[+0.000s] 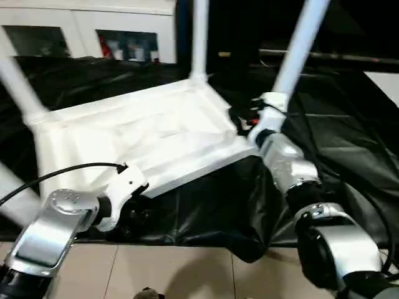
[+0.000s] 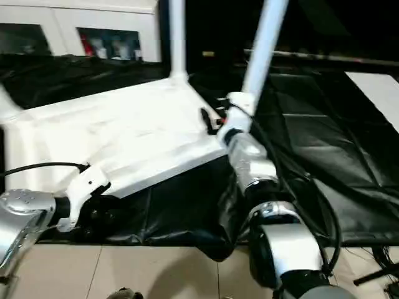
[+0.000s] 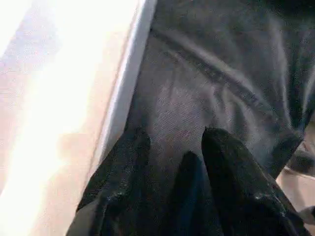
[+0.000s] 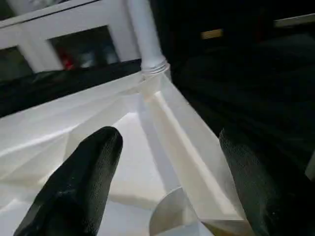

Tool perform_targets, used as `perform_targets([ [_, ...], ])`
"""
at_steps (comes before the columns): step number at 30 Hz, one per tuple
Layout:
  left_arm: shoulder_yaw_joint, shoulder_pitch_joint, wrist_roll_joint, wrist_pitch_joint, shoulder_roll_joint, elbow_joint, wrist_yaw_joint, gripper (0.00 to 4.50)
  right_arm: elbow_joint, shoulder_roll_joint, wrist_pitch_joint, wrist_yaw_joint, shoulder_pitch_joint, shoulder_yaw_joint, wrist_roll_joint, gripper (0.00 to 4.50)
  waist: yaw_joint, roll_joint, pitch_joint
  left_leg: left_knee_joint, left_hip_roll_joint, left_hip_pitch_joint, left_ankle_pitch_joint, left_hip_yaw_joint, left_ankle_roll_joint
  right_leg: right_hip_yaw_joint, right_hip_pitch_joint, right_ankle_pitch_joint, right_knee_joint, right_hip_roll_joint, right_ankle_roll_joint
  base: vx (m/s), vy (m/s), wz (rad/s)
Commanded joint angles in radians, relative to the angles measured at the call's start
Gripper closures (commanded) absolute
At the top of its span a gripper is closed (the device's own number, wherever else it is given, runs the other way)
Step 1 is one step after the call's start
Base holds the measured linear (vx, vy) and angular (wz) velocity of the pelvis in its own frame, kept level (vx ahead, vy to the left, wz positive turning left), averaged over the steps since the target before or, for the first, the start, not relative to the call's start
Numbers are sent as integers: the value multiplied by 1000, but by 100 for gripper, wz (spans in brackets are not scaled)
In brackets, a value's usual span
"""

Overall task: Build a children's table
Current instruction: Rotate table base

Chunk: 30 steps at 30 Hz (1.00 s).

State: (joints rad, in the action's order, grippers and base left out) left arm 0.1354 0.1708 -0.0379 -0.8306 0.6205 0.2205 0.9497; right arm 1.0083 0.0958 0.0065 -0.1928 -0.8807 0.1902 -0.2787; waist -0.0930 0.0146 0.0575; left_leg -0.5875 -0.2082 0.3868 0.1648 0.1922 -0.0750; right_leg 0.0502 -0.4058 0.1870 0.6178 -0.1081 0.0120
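Just beyond the right gripper (image 4: 167, 182), whose fingers stand wide apart and empty, the tabletop (image 1: 143, 140) lies inverted on black sheeting (image 1: 206, 212). Visible legs (image 1: 298, 47) stand seated in the corner sockets. The left gripper (image 3: 170, 147), partly open, holds nothing beside the near edge. Assembly appears nearly complete; turning upright remains.

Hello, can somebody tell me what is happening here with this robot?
The robot is building a children's table. The tabletop lies upside down on a black cloth, with legs standing up from its corners. The right gripper, open, is at the near right corner. The left gripper is at the near edge.
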Motion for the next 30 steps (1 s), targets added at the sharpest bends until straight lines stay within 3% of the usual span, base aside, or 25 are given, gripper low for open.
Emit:
perform_targets([
  [1,-19,0,7,-9,14,12,-18,241,34,52,-33,48,-14,47,-11,91,11,-8,-68,72,-9,-33,268,1,-32,-27,26,191,-62,-12,-173,0,0,0],
  [8,6,2,16,1,31,4,-45,241,92,111,-84,77,-22,82,-7,91,10,-6,-72,66,-6,-26,239,2,-23,-27,29,167,-58,-10,-164,0,0,0],
  [19,20,43,17,85,2,-45,-93,241,136,193,-114,69,-18,116,-6,91,13,-7,-76,59,-3,-17,201,2,-5,-24,38,119,-52,-9,-184,0,0,0],
  [24,-15,5,-79,174,9,8,-10,241,96,180,-62,-79,15,16,59,91,13,-4,-76,57,-3,-14,203,1,6,-23,41,130,-54,-11,-200,0,0,0],
  [25,-57,-34,-162,140,34,69,60,241,51,175,-48,-145,52,-31,83,91,15,-3,-75,59,-5,-12,197,1,8,-25,41,124,-53,-11,-202,0,0,0],
  [27,-96,-67,-233,72,63,124,119,206,6,173,-38,-181,87,-59,92,91,19,-7,-74,59,-6,-12,185,-1,7,-25,42,108,-48,-9,-217,0,0,0],
  [30,-155,-111,-274,24,111,150,159,200,-98,168,-21,-236,166,-94,87,91,23,-8,-71,61,-7,-15,206,1,9,-29,39,124,-53,-4,-216,0,0,0],
])
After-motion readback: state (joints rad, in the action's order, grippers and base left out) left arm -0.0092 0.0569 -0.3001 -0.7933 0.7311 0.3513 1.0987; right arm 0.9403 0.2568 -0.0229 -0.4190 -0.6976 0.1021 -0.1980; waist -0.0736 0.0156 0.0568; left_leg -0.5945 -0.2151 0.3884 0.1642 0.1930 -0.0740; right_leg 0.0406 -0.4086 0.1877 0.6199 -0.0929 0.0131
